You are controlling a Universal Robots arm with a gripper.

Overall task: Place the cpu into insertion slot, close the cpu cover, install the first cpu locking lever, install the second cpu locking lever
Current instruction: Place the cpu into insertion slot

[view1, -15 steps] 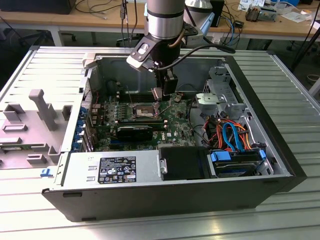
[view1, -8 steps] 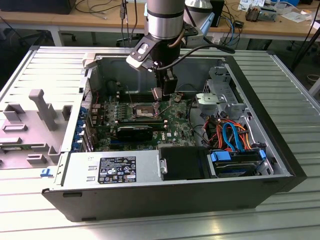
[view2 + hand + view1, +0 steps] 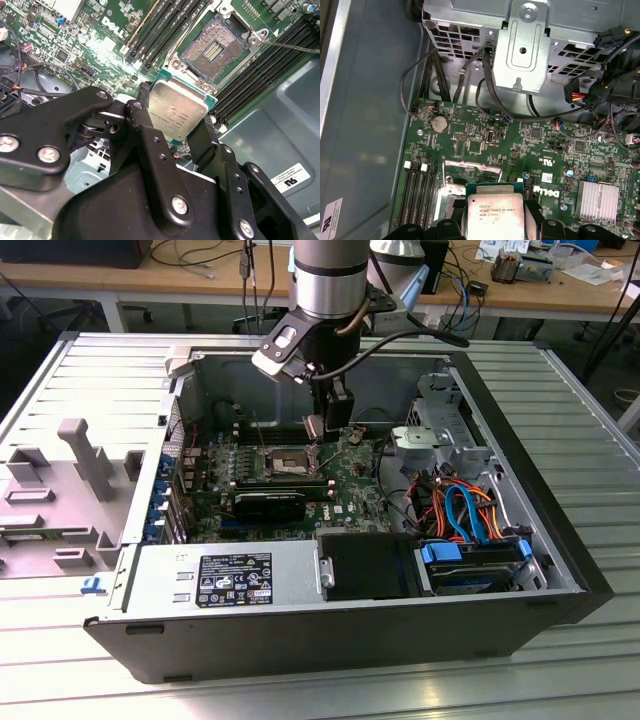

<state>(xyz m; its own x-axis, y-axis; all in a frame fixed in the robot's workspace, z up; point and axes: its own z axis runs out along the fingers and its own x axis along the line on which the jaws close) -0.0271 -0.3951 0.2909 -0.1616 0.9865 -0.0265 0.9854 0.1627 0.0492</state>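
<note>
My gripper [image 3: 176, 116] is shut on the cpu [image 3: 179, 111], a flat square chip with a silvery top, pinched at two opposite edges by the black fingers [image 3: 144, 112]. It hangs tilted a little above the green board, just beside the insertion slot [image 3: 215, 47], whose dark centre lies uncovered. In the first wrist view the cpu [image 3: 495, 212] overlaps the slot's edge, and the shiny cpu cover [image 3: 472, 171] stands raised behind it. A thin metal lever [image 3: 292, 46] sticks out past the slot. In the exterior view the gripper [image 3: 313, 430] hovers over the slot [image 3: 287, 459] inside the open computer case.
Long black memory slots [image 3: 160, 30] flank the socket on both sides. A metal drive cage [image 3: 525, 45] with black cables [image 3: 490, 100] rises beyond the board. A finned heat sink [image 3: 597, 200] sits nearby. Power supply [image 3: 225, 580] and blue-clipped drives [image 3: 470, 565] fill the case's near side.
</note>
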